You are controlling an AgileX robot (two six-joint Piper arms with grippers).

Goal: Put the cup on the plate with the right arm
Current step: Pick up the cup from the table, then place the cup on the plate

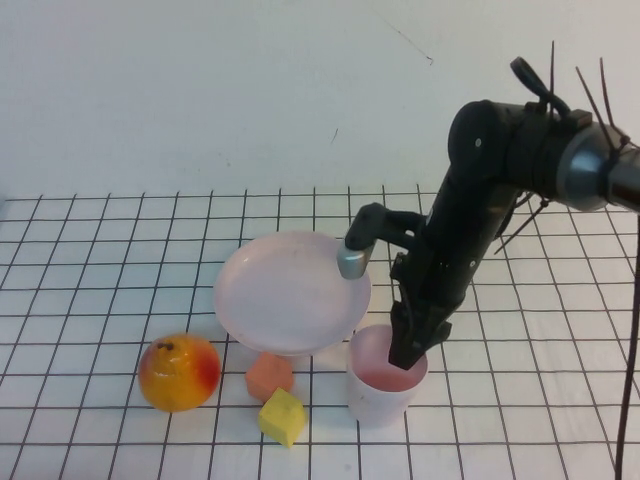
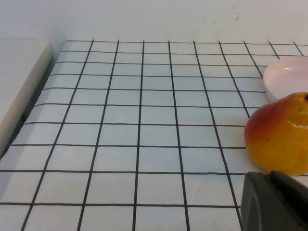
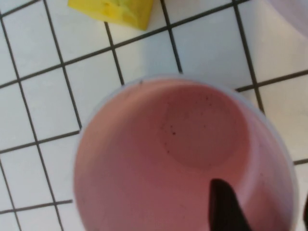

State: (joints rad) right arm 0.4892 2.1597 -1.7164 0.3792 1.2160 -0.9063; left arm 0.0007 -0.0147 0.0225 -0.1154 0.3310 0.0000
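Note:
The pale pink cup (image 1: 385,400) stands upright on the gridded table, just in front of and to the right of the pale pink plate (image 1: 285,295). My right gripper (image 1: 410,355) points down at the cup's right rim. In the right wrist view the cup (image 3: 159,144) fills the frame, and the gripper (image 3: 265,207) straddles its wall, with one finger inside and the other outside. The jaws stand apart from the wall. The plate's edge also shows in the left wrist view (image 2: 288,77). My left gripper (image 2: 276,202) is high over the table next to the fruit.
An orange-red round fruit (image 1: 178,372) lies left of the plate's front and shows in the left wrist view (image 2: 281,134). An orange block (image 1: 268,375) and a yellow block (image 1: 283,415) sit between the fruit and the cup. The yellow block shows in the right wrist view (image 3: 113,10).

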